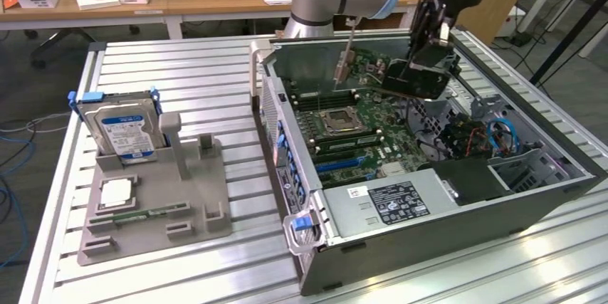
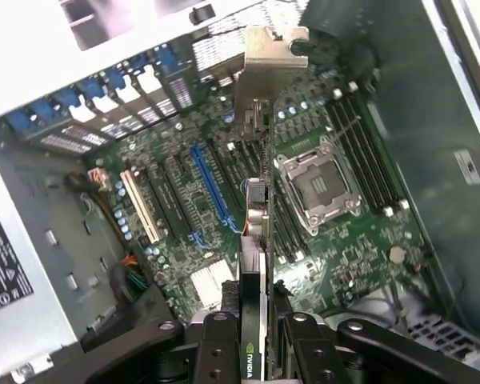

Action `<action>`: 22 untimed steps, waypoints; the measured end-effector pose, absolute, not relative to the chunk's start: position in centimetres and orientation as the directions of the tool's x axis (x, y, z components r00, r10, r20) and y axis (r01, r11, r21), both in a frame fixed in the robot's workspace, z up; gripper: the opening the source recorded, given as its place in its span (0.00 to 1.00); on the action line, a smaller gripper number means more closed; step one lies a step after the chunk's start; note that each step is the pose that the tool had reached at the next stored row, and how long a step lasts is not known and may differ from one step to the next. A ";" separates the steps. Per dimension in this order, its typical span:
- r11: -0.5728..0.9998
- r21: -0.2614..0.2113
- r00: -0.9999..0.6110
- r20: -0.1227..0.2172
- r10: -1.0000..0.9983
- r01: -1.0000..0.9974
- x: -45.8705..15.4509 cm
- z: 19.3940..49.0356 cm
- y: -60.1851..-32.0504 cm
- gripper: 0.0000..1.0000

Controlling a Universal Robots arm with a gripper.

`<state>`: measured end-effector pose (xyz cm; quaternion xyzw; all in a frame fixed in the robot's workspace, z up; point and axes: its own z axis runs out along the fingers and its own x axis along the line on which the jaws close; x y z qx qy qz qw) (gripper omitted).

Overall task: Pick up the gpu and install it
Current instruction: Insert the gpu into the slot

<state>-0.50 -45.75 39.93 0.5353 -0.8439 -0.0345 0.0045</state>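
Open computer case [image 1: 446, 229] lying on its side on the slatted table [image 1: 190, 69], toward the exterior view's right edge, with the motherboard [image 1: 357, 144] facing up. The gripper [image 1: 420, 80] hangs over the far half of the case, its two fingers [image 2: 216, 352] clamped on the gpu [image 1: 378, 82]. The card is carried on edge above the motherboard, apart from it and not seated in any slot. Its silver bracket [image 1: 345, 58] points toward the case's wall with the blue clips. In the wrist view the gpu [image 2: 256, 224] appears edge-on, running between the blue expansion slot [image 2: 210, 188] and the CPU socket [image 2: 320, 186], with the bracket [image 2: 264, 56] at its outer end. The power supply [image 1: 389, 201] fills the case's near corner. Near the table's edge at the exterior view's left stands a grey holder [image 1: 190, 197]. It carries an upright hard drive [image 1: 122, 129] and a green memory stick [image 1: 142, 213] lying flat.
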 end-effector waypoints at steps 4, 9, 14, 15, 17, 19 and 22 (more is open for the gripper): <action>0.358 0.063 -0.361 -0.029 -0.932 -0.931 -0.5 39.6 -45.8 0.26; 0.272 0.062 -0.274 -0.030 -0.961 -0.960 -0.5 39.0 -45.8 0.26; 0.183 0.062 -0.185 -0.030 -0.982 -0.981 -0.5 38.4 -45.8 0.26; 0.166 0.062 -0.168 -0.030 -0.985 -0.984 -0.5 38.3 -45.8 0.26; 0.130 0.061 -0.132 -0.030 -0.991 -0.990 -0.5 38.1 -45.8 0.26; 0.093 0.061 -0.095 -0.030 -0.995 -0.994 -0.5 37.9 -45.8 0.26; 0.040 0.061 -0.042 -0.030 -0.999 -0.997 -0.5 37.5 -45.8 0.26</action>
